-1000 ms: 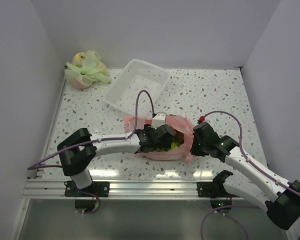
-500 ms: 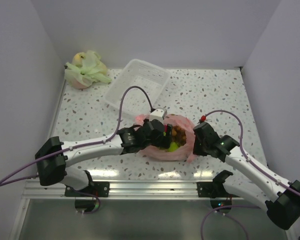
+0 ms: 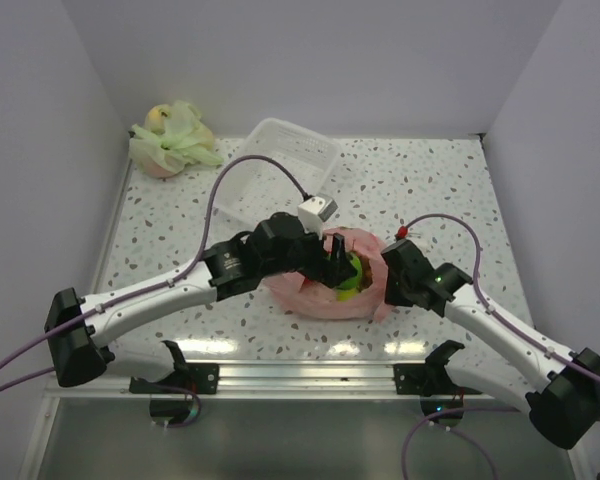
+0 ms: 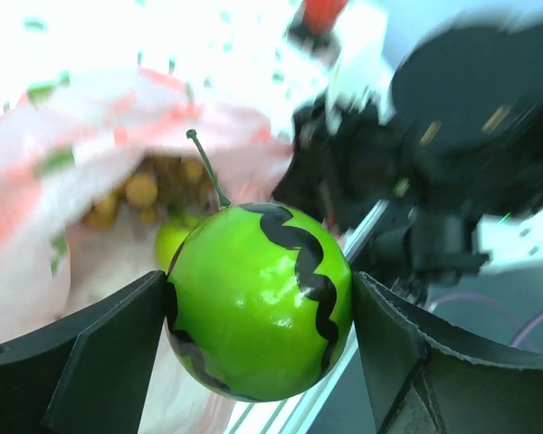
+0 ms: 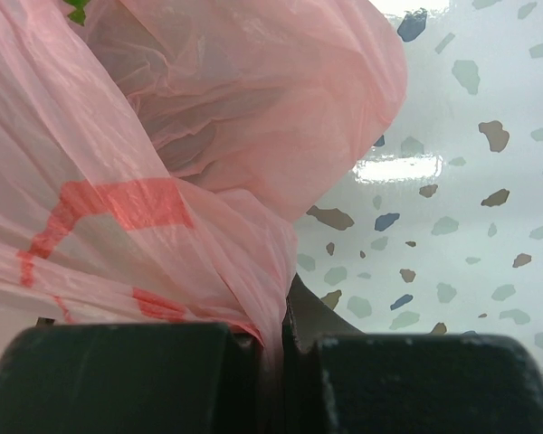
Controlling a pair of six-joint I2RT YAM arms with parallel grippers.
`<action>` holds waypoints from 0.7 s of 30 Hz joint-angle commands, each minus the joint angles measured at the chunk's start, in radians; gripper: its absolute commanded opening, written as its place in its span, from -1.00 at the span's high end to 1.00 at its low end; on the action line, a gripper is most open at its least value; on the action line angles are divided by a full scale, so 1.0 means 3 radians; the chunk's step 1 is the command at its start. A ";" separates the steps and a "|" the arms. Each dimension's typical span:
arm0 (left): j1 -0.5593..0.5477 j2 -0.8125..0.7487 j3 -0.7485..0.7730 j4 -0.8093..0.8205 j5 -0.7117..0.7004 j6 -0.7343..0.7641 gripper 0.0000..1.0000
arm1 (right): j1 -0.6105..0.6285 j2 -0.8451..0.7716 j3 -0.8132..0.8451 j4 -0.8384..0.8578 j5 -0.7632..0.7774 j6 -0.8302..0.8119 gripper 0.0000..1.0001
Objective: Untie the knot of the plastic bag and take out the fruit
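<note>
Nearest, right of centre: right end effector, fingers pressed together on a fold of the plastic bag. Thin, translucent, crinkled pink film with red print, lying on the speckled worktop between the two arms, mouth gaping upward.

Just over that mouth: left end effector, fingers spread wide and clamped on either side of one striped green fruit. Round, glossy, bright green, with a dark wavy band and a thin stem.

Beneath it, inside the bag: one plain green fruit, and one cluster of small brown berries, too blurred to count singly.

Farther back, left of centre: one clear basket, tilted on the worktop, apart from the pink bag.

Farthest, in the back left corner: one pale green bag, bunched up, close beside the basket.

In all: two bags, one basket, two green fruits, one berry cluster.
</note>
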 commanded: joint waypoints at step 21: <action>0.1882 0.1397 0.1672 0.0145 -0.0741 0.0723 0.39 | 0.0009 -0.0099 0.0200 -0.0084 -0.0052 -0.0031 0.96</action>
